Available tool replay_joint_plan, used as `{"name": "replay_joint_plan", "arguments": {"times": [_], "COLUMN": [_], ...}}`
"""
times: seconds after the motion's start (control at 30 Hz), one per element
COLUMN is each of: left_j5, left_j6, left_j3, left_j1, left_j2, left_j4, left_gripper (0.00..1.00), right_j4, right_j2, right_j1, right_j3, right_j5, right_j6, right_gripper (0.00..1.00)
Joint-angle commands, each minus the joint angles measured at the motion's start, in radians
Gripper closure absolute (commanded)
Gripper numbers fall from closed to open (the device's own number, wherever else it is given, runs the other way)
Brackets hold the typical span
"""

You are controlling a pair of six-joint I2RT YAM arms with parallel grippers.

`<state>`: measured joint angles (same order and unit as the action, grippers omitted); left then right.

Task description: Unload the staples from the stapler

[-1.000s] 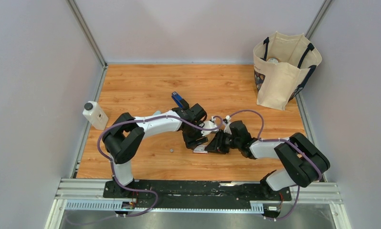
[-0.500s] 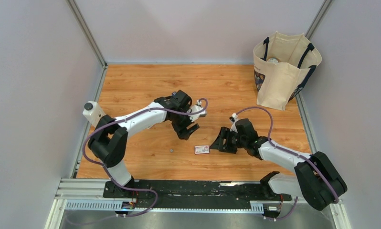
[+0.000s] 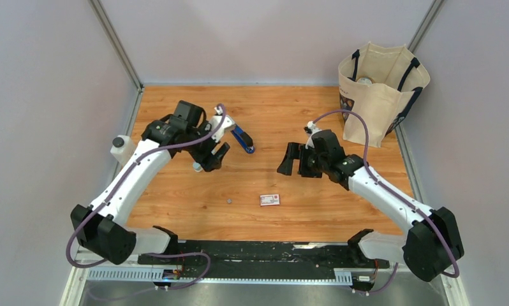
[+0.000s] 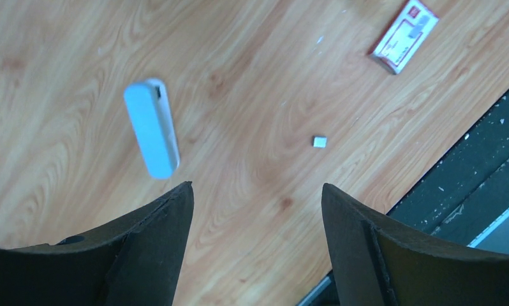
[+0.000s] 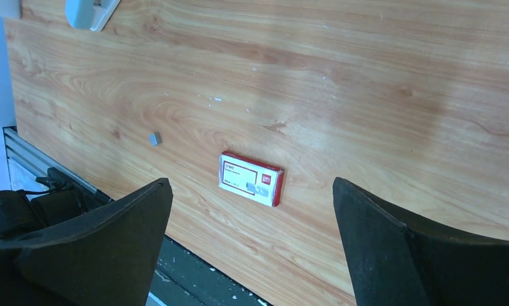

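Note:
The blue stapler lies on the wooden table just right of my left wrist, apart from both grippers. A tiny silver-grey piece of staples rests in the middle of the table, also seen as staples and staples. My left gripper hangs open and empty above the table. In its wrist view the left gripper looks down past a pale oblong piece. My right gripper is open and empty too. In the right gripper's wrist view a small red-and-white box shows on the wood.
A small red-and-white box lies near the table's front, seen as the box and the box. A white bottle stands at the left edge. A canvas tote bag stands at the back right.
Both arms have pulled away from the middle of the table and apart, the left toward the back left. Both grippers have opened wide. The red-and-white box stays where it lay.

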<state>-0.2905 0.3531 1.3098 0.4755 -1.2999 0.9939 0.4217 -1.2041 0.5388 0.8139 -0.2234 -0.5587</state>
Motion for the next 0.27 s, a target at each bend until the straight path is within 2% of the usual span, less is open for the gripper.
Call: {"name": "replay_joint_plan", "arguments": {"times": [0.0,0.1,0.23], "left_j5": [-0.079,-0.104,-0.087], "left_j6": [-0.031,-0.072,-0.111], "left_j3": [-0.023,-0.066,-0.128], "left_j1": [-0.144,-0.244,-0.307], "left_j2": [0.013,0.083,0.181], "left_j4": [0.117,0.082,0.046], "left_gripper": [0.19,0.19,0.19], "right_j4": [0.071,0.081,0.138], "right_j2": [0.004,0.023,0.034], "right_j1": [-0.002,-0.002,-0.002], "right_j3": [0.048,0.073,0.116], "right_j5": [0.018,0.012,0.027], "right_j6": [0.059,0.066,0.085], "right_gripper": [0.0,0.0,0.0]}}
